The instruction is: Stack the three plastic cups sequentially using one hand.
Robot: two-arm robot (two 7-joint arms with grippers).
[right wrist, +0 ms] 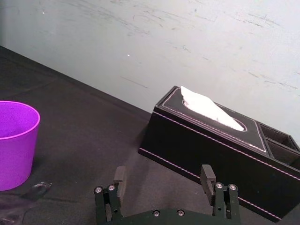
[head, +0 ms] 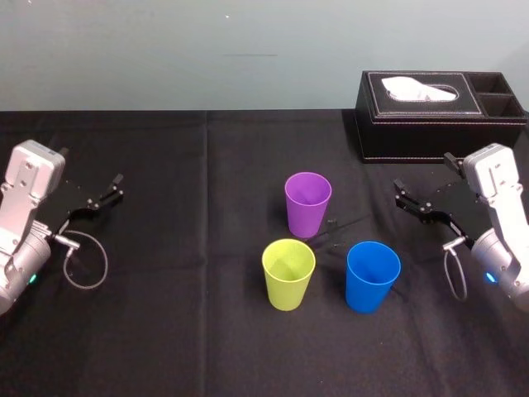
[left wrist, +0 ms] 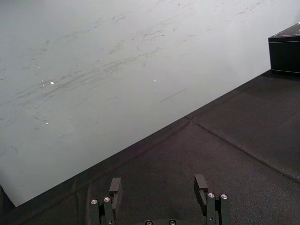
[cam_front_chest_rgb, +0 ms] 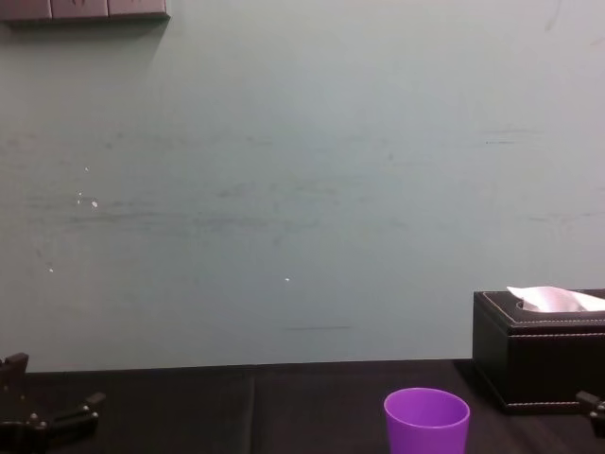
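Right gripper (head: 401,194): fingers spread, nothing held, poised low over the bench (head: 165,289) on the right side, pointing rearward and slightly inward. The tissue box (head: 438,116) stood just behind it.

Left gripper (head: 120,186): fingers likewise spread and empty, parked at the far left, well apart from every cup.

Purple cup (head: 307,203): upright, mouth up, rearmost of the three, near the bench's middle.

Yellow-green cup (head: 288,273): upright, mouth up, nearer the robot and slightly left of the purple one.

Blue cup (head: 372,275): upright, mouth up, beside the yellow-green cup on its right and closest to the right gripper.

Arrangement: a loose triangle, no cup touching another and none nested. Stacking appeared not yet begun. The gaps between the rims looked wide enough for a finger to pass, and the open mouths suited dropping one cup into the next.

Clearance: the left half of the bench lay bare, and so did the near strip in front of the cups. The tissue box closed off the rear right corner, so a rearward swing of the right arm risked brushing it. The rear edge met a plain wall (head: 248,50).
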